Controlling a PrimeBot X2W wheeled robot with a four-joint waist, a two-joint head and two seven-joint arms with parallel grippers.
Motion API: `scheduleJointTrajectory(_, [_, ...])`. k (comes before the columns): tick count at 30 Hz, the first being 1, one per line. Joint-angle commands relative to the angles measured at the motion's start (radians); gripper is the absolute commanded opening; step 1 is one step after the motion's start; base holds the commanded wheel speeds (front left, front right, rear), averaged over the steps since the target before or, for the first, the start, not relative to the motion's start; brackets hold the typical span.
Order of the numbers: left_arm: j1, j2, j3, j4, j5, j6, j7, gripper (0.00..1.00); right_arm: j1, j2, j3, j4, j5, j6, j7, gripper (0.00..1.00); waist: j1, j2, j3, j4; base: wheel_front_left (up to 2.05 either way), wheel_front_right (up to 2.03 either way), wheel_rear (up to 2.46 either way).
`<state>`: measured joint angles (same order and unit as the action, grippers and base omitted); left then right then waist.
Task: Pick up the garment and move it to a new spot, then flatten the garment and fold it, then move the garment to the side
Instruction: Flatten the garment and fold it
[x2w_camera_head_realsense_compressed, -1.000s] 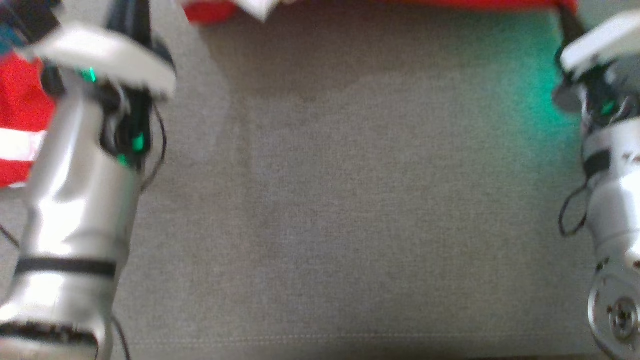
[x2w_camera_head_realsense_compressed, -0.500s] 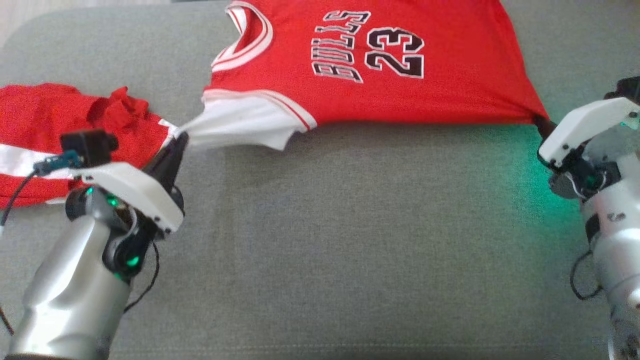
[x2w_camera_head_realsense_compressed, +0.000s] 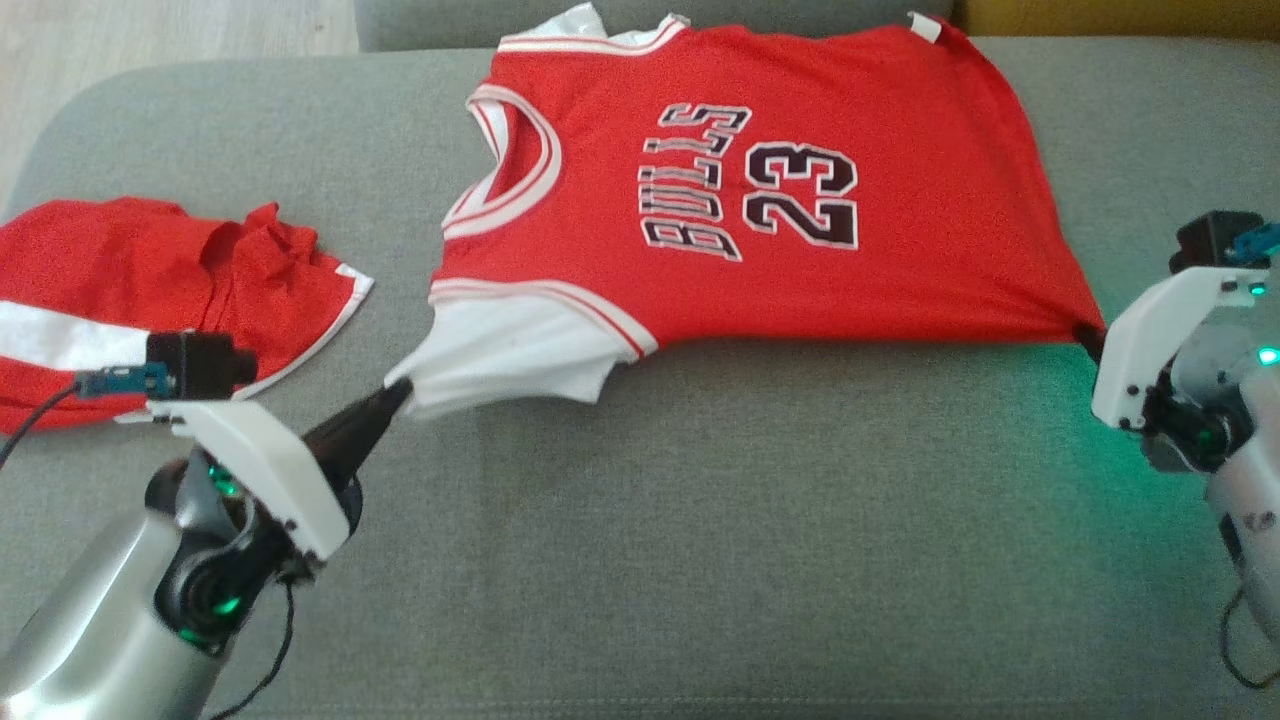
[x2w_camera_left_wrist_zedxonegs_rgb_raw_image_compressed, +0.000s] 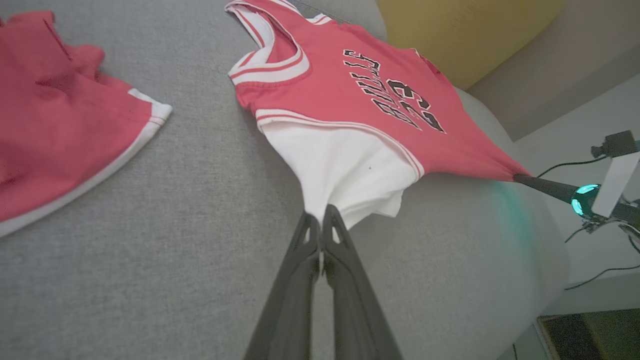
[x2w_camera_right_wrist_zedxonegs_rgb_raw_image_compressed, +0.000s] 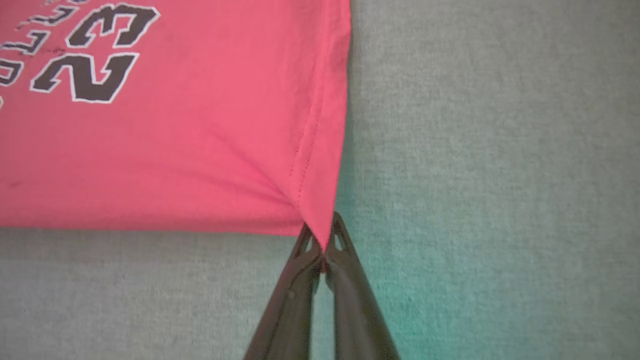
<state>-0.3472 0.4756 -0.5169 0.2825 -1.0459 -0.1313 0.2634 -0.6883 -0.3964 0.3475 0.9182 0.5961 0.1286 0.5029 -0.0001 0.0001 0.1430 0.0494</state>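
The jersey (x2w_camera_head_realsense_compressed: 760, 200) lies print-up on the grey couch (x2w_camera_head_realsense_compressed: 700, 540), stretched between both claws, with its collar toward the robot's left and its hem toward the right. The left claw (x2w_camera_head_realsense_compressed: 395, 398) is clamped on the tip of the white sleeve (x2w_camera_head_realsense_compressed: 510, 350), which is pulled to a point. The right claw (x2w_camera_head_realsense_compressed: 1085, 335) is clamped on the near hem corner, with the fabric drawn taut there. Red shorts (x2w_camera_head_realsense_compressed: 130, 290) lie crumpled at the couch's left end, apart from the jersey.
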Motion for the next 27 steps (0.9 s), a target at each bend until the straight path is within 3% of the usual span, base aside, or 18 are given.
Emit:
scheduleJointTrajectory(1, [-0.02,0.062,0.041,-0.045,-0.021,0.001,0.015,0.0,0.01,-0.04,0.028,-0.043,0.023,0.002,0.018,0.0,0.0001,-0.0001,-0.009,-0.003,0.0,0.0,0.0])
scheduleJointTrajectory(13, [0.113,0.176,0.027,-0.21,-0.181,0.001,0.168,0.0,0.122,-0.178,0.183,-0.181,0.2,0.002,0.189,0.0,0.0001,-0.0001,-0.081,-0.017,0.0,0.0,0.0])
scheduleJointTrajectory(20, [0.197,0.244,0.031,-0.306,-0.261,0.001,0.237,0.0,0.195,-0.241,0.228,-0.248,0.3,0.002,0.343,0.0,0.0001,-0.0001,-0.119,-0.027,0.0,0.0,0.0])
scheduleJointTrajectory(27, [0.199,0.26,0.062,-0.364,-0.262,0.022,0.214,0.0,0.209,-0.258,0.208,-0.302,0.322,0.002,0.342,0.0,0.0001,-0.0001,-0.112,-0.038,0.0,0.0,0.0])
